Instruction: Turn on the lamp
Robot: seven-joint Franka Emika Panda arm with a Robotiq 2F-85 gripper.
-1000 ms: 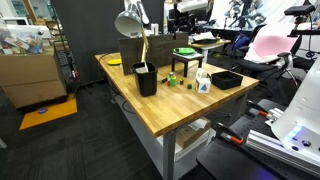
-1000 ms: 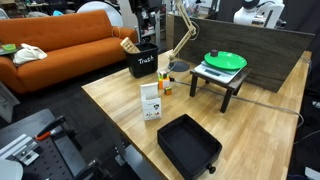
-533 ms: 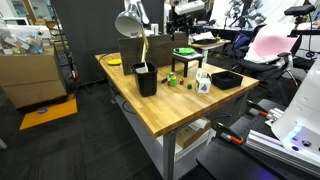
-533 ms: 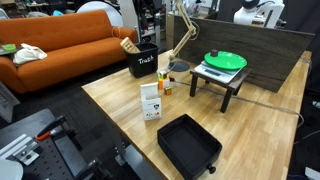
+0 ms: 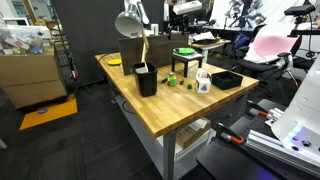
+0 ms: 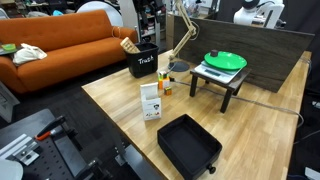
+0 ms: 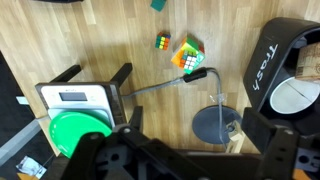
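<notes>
The lamp stands at the back of the wooden table. In an exterior view its silver-grey dome shade point(image 5: 128, 24) hangs above a black bin. Its tan jointed arm point(image 6: 184, 32) rises from a round dark base point(image 6: 180, 67). The wrist view looks straight down on the base point(image 7: 210, 125), with a tan piece of the arm point(image 7: 235, 138) beside it. My gripper point(image 7: 190, 162) is high above the base, open and empty, with its dark fingers point(image 7: 100, 155) spread wide. In an exterior view the gripper point(image 5: 184, 8) is at the top edge, behind the lamp.
A black bin point(image 6: 143, 62) stands next to the lamp, also in the wrist view point(image 7: 285, 55). A green plate point(image 6: 225, 60) lies on a small stand point(image 7: 80, 98). Two puzzle cubes point(image 7: 187, 55), a white carton point(image 6: 151, 100) and a black tray point(image 6: 188, 145) share the table point(image 6: 260, 130).
</notes>
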